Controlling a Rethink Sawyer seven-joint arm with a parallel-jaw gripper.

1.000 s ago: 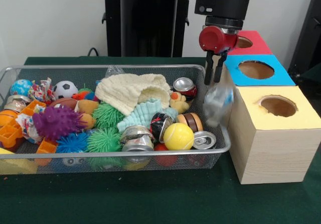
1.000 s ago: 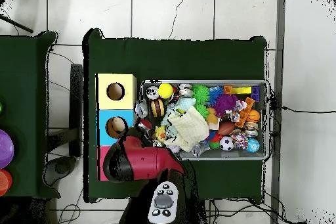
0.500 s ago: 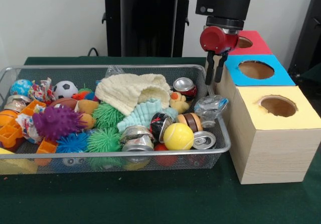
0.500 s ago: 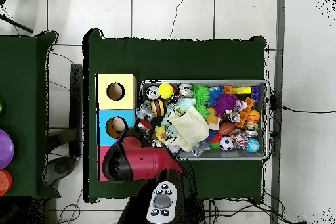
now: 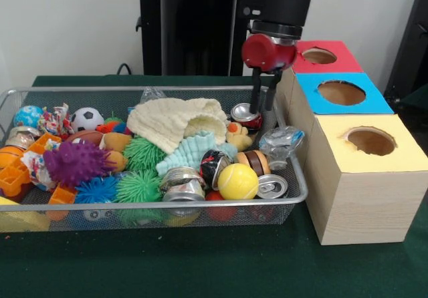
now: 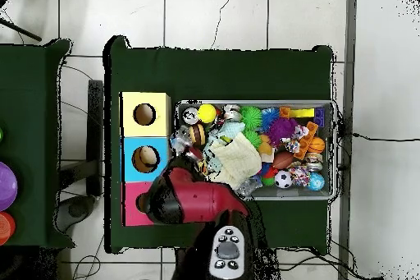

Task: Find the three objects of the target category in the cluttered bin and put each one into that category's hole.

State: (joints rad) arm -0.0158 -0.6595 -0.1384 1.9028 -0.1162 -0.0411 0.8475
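Gripper (image 5: 262,103) hangs empty, fingers parted, above bin's (image 5: 200,89) far rim.

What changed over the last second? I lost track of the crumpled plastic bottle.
The gripper let go of the crumpled plastic bottle, which dropped back into the wire bin by the yellow-topped box. The gripper then moved away from the boxes, over the red can, fingers apart and empty. The other toys, cloths and boxes are unchanged.
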